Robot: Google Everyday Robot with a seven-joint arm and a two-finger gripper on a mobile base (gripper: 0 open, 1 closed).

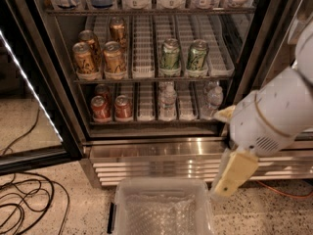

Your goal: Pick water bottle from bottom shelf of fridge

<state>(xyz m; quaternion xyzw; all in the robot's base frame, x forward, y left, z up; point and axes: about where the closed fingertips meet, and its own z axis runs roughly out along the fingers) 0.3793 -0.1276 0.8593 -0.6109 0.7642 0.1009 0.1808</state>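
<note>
A: Worrying about anything from here?

B: Clipping the dark front rail of the white ribbed bottom shelf (145, 103), or toppling the red soda cans (122, 108), reaching in off-line. Cream-coloured gripper (230, 177) hanging low outside the tall glass-door fridge (195, 151), beside the clear plastic bin (122, 199); fully open, holding nothing visibly.

A: And the small clear water bottle (167, 102)?

B: Standing upright mid-shelf, white-capped, crinkly, probably denting under a squeeze; similar bottle (213, 98) standing further right.

Matt cream plastic jaws hang before the glossy steel base of the fridge (161, 153).
</note>
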